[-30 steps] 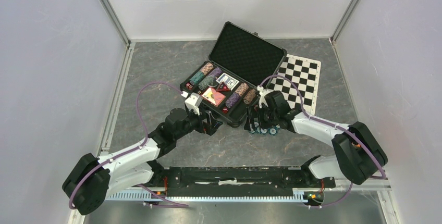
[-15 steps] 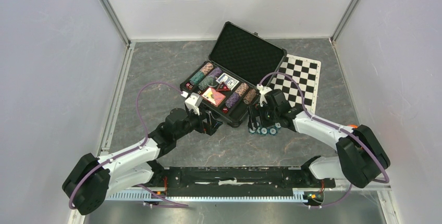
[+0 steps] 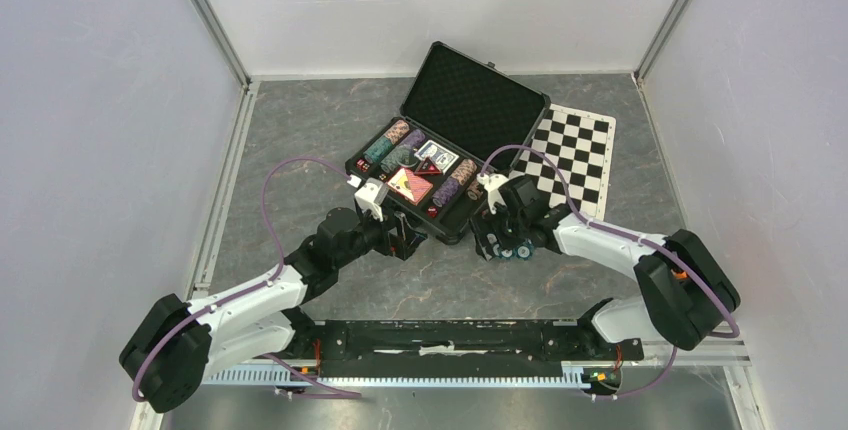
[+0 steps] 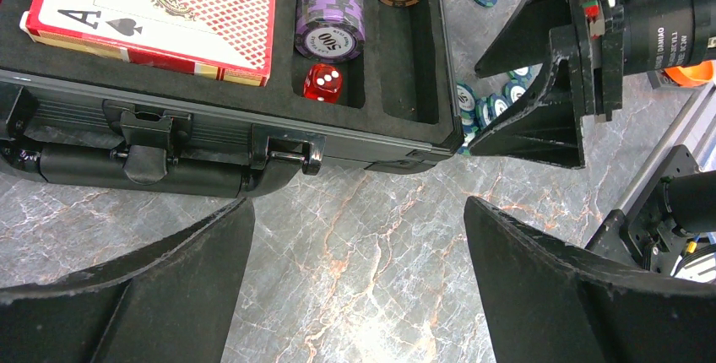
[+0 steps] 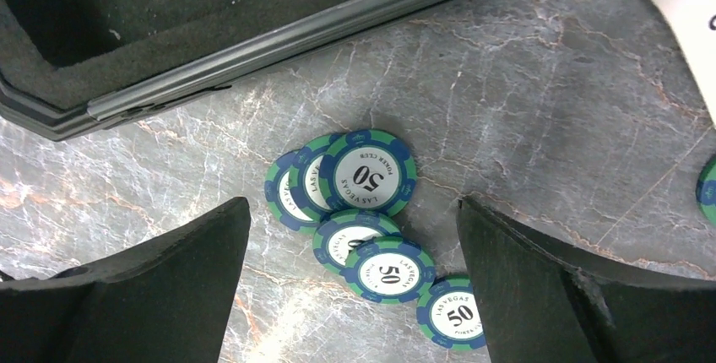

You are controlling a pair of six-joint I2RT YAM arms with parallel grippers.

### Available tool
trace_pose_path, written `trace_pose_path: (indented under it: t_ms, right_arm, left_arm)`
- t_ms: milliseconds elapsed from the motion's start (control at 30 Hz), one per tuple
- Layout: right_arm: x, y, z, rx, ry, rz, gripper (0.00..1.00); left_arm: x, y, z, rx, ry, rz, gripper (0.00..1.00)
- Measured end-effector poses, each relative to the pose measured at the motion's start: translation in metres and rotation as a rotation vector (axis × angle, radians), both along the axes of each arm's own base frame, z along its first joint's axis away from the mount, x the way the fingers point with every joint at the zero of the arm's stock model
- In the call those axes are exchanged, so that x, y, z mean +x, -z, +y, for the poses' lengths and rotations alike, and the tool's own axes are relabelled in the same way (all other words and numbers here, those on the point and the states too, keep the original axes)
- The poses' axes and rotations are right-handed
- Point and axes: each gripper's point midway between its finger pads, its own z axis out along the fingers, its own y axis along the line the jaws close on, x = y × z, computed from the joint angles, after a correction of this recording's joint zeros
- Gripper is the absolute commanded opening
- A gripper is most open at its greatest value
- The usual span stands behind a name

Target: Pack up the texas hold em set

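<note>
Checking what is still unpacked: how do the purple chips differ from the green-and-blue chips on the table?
The purple chips stand on edge in a row inside a slot of the case; the green-and-blue chips lie flat and loose on the table, some overlapping, outside it. The purple chips read 500; the green-and-blue chips read 50. Both are round with striped rims and a pale centre label.

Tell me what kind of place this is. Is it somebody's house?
Probably a robot test booth, not a house: plain white walls close round a grey marble-patterned tabletop, two white-and-black robot arms are bolted to its near edge, and a black-and-white chequered mat lies on it.
</note>
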Motion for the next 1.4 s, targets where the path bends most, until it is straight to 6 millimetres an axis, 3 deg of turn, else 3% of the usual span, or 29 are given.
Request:
trace_pose_path:
  t_ms: [100, 200, 433, 700, 800, 900, 1100, 1300, 1400]
  right_arm:
    - [-0.001, 0.002, 0.001, -0.022, -0.026, -0.015, 0.98]
    - [0.003, -0.009, 0.006, -0.003, -0.033, -0.081, 0.98]
    - [0.022, -0.073, 0.007, 0.123, 0.016, -0.345, 0.98]
    - [0.032, -0.082, -0.006, 0.107, 0.075, -0.450, 0.98]
    - [0.033, -0.092, -0.015, 0.122, 0.115, -0.512, 0.89]
    - [0.035, -0.099, -0.020, 0.149, 0.155, -0.561, 0.98]
    - [0.027, -0.078, -0.019, 0.109, 0.082, -0.524, 0.98]
    - [0.014, -0.031, -0.015, 0.007, -0.043, -0.381, 0.98]
    - [0.007, -0.016, -0.014, -0.023, -0.088, -0.325, 0.98]
  left_arm:
    - [0.000, 0.000, 0.000, 0.000, 0.000, 0.000, 1.00]
    - [0.000, 0.000, 0.000, 0.000, 0.000, 0.000, 1.00]
    - [0.000, -0.010, 0.000, -0.021, -0.001, -0.024, 1.00]
    - [0.000, -0.013, 0.001, -0.026, -0.001, -0.032, 1.00]
    - [0.000, -0.015, 0.001, -0.032, -0.001, -0.038, 1.00]
    - [0.000, -0.016, 0.001, -0.032, -0.001, -0.039, 1.00]
    - [0.000, -0.016, 0.001, -0.032, -0.001, -0.039, 1.00]
    - [0.000, -0.016, 0.001, -0.032, -0.001, -0.039, 1.00]
    - [0.000, -0.016, 0.001, -0.032, -0.001, -0.039, 1.00]
